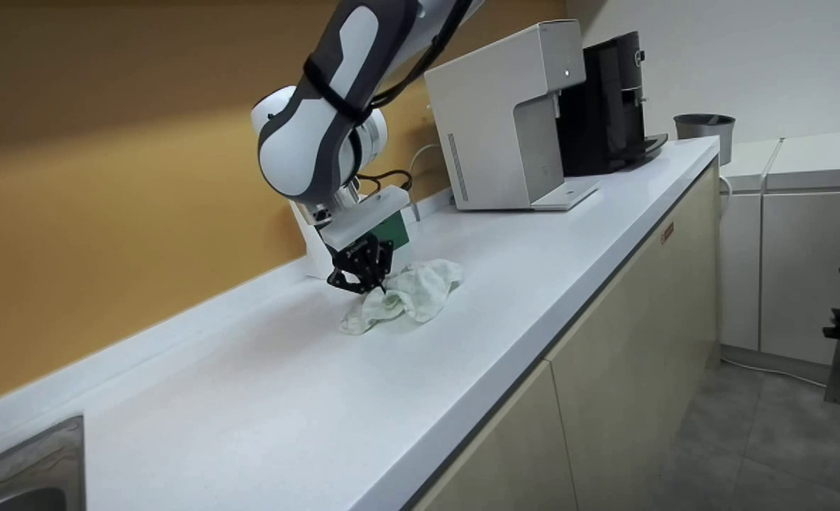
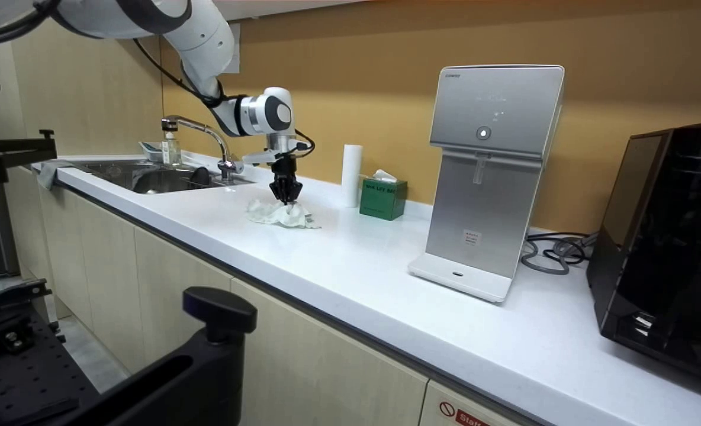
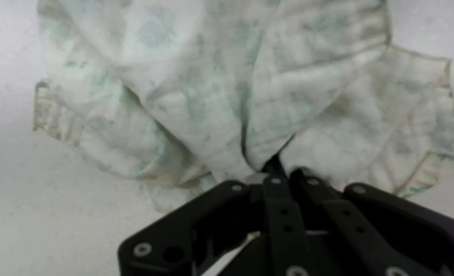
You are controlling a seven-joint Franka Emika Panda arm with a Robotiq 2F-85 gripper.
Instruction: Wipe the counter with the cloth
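Gripper [image 3: 287,171] tip-down in rumpled cloth [image 3: 219,96].

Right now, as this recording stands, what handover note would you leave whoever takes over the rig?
End effector: closed, apparently pinching a fold of the cloth.
Cloth: bunched on the counter, between the sink and the water dispenser.
Done: cloth seemingly gripped; how much is wiped can't be told.
Left: probably sweep it across the counter, then release, minding the green tissue box nearby.
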